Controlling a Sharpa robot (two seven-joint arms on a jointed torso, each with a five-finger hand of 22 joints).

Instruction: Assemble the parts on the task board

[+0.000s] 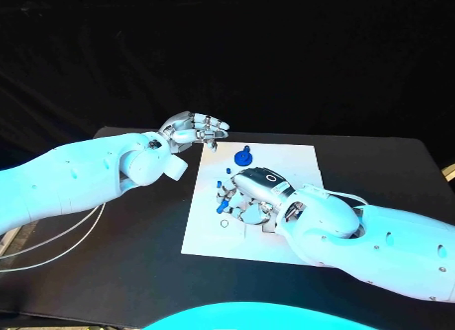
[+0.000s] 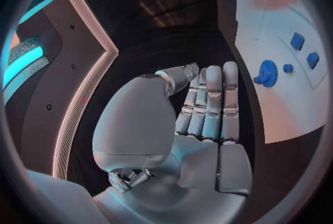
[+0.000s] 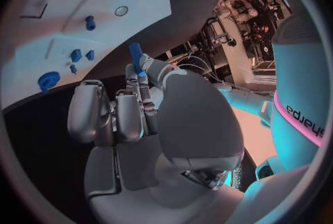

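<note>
Black table square in the middle of things, matte and dark, far corners rounded off. Behind the table, nothing but black cloth, hanging in soft folds and swallowing the whole far side. No wall or window to be made out past the table's far edge. Off the table's left side, thin white cables looping down over a grey strip of floor. At the table's right edge, just a sliver of some pale object, too cut off to name. Faint sheen on the tabletop near that right corner, dull everywhere else.
</note>
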